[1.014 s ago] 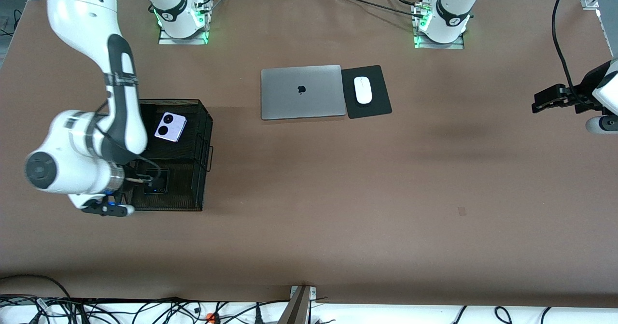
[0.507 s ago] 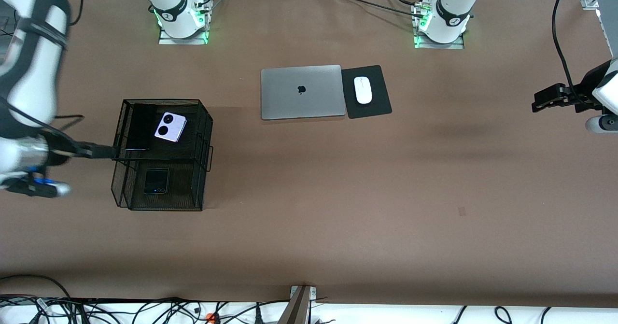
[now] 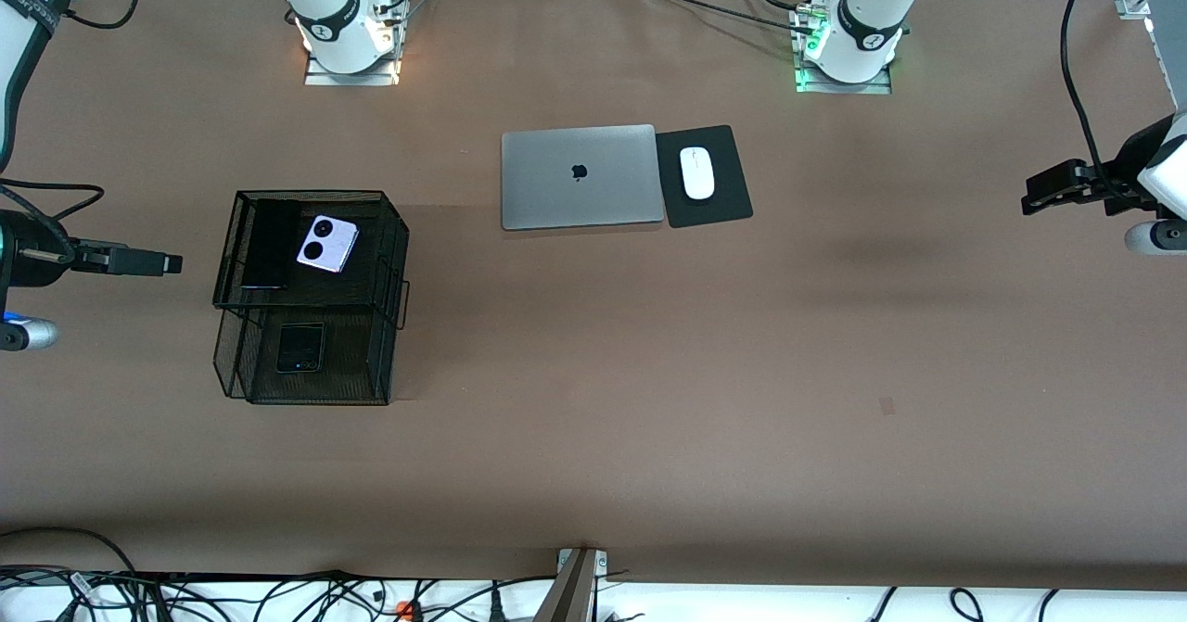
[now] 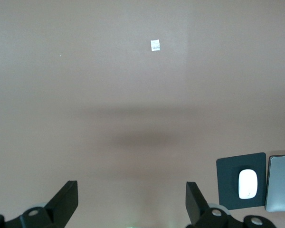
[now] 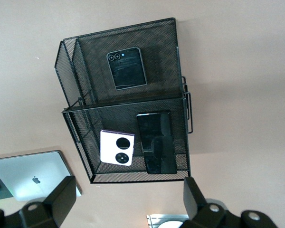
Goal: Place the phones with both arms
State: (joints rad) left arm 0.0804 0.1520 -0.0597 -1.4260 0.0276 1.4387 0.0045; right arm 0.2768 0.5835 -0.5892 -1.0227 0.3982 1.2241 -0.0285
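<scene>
On a brown table (image 3: 593, 437) strung with cables along its near edge, three phones lie in a black mesh rack (image 3: 394, 233) toward the right arm's end: the slab (image 3: 269, 244) and the lilac phone (image 3: 326, 243) side by side on its upper shelf, the small black phone (image 3: 300, 347) on the lower shelf, nearer the camera. A second ago the right gripper (image 3: 172, 264) was down at the small black phone; it has since let go and drawn clear of the rack, jaws wide and empty. The left gripper (image 3: 1027, 201) waits over the table's opposite end, open and empty too. A laptop (image 3: 580, 177) and mouse (image 3: 696, 172) sit mid-table. With every phone racked, the job looks finished.
</scene>
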